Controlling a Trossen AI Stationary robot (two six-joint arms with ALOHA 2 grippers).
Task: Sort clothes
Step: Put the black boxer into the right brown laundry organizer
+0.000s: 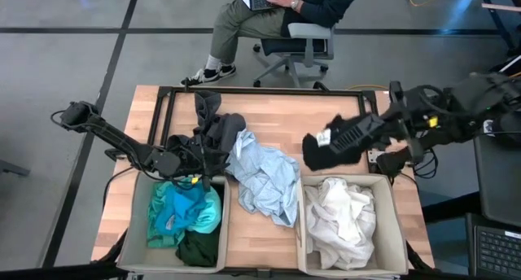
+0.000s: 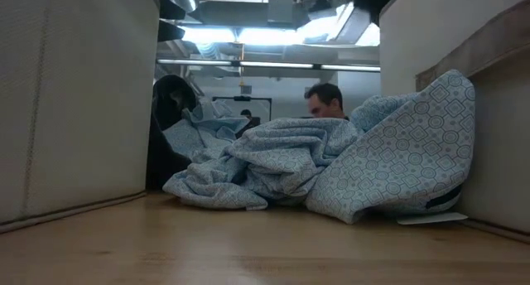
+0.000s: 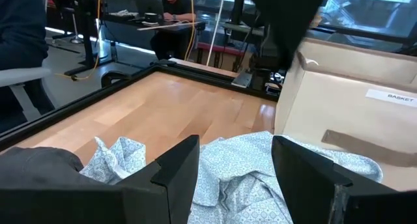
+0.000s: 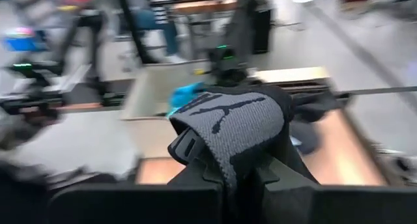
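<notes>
Nearest, the white garments (image 1: 342, 221) fill the right bin (image 1: 396, 223); turquoise and dark green garments (image 1: 186, 215) fill the left bin (image 1: 130, 231), apparently sorted by shade. Between them lies the light-blue garment (image 1: 262, 176), just ahead of the left gripper (image 3: 236, 168), jaws parted. Farther right, the right gripper (image 4: 228, 168) clamps a black garment (image 1: 334, 142) aloft.

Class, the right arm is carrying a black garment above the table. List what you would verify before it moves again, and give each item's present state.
1. Right pincer shut on the black garment: ok.
2. Garment lifted off the table: ok.
3. Garment over the right bin: not ok, it hangs beside the rim.
4. Right bin holds only the white clothes: ok.
5. Left pincer open, beside the pale light-blue garment: ok.
6. Which bin takes black: cannot tell.
</notes>
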